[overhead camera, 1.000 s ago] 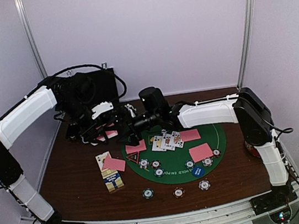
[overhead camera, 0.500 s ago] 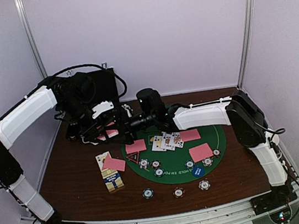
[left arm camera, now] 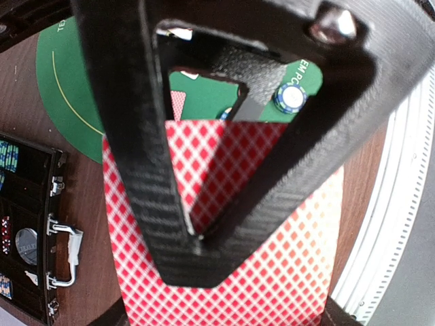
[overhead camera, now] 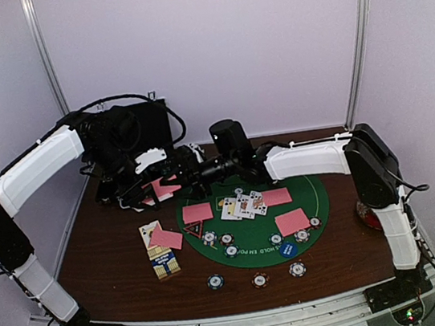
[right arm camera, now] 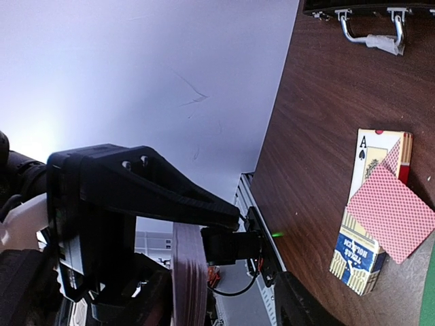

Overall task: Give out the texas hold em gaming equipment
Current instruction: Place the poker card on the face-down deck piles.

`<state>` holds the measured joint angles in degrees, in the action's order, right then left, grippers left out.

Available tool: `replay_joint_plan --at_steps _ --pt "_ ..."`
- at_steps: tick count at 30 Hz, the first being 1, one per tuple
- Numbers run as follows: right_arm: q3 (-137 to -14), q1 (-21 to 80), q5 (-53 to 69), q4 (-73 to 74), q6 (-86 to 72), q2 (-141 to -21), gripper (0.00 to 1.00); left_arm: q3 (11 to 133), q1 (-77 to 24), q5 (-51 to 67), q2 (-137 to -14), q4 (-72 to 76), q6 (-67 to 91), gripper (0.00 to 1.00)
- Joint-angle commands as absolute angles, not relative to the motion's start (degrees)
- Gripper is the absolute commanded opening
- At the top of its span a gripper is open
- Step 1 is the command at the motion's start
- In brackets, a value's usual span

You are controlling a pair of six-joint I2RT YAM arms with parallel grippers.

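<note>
Mat (overhead camera: pixel 316 198), green felt, centre of top view: face-up cards (overhead camera: pixel 241 206) mid-mat, single pink-backed cards (overhead camera: pixel 292 221) around them, striped chips (overhead camera: pixel 259 279) on and below its lower edge. Black case (overhead camera: pixel 151 122) upper left. Left gripper (left arm camera: pixel 194 255) jaws pinching pink-backed deck (left arm camera: pixel 272 272) above mat's upper-left edge. Right gripper (overhead camera: pixel 196 174) right at the deck; jaw state: can't tell.

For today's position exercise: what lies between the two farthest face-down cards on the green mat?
A fan of face-up cards, shown in the top view.
</note>
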<state>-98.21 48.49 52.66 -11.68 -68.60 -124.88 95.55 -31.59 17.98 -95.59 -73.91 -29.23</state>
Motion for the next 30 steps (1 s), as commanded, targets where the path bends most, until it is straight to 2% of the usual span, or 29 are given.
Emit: replay_joint_plan --at_steps 1,12,23,30 --pt "-97.6 47.9 52.2 -9.3 -67.2 -121.4 0.50 96.8 -31.5 18.4 -95.1 -73.3 -29.2 0.00" --pt "-95.6 47.9 52.6 -14.2 -70.9 -118.1 0.38 96.3 -31.5 17.4 -95.2 -73.3 -29.4 0.00" --pt "-94.4 47.4 53.7 -14.6 -71.7 -117.7 0.01 96.0 -31.5 16.2 -95.1 -73.3 -29.6 0.00" --pt "-89.3 44.0 54.1 -14.7 -70.8 -112.9 0.00 94.6 -31.5 15.0 -94.8 -72.7 -29.9 0.00"
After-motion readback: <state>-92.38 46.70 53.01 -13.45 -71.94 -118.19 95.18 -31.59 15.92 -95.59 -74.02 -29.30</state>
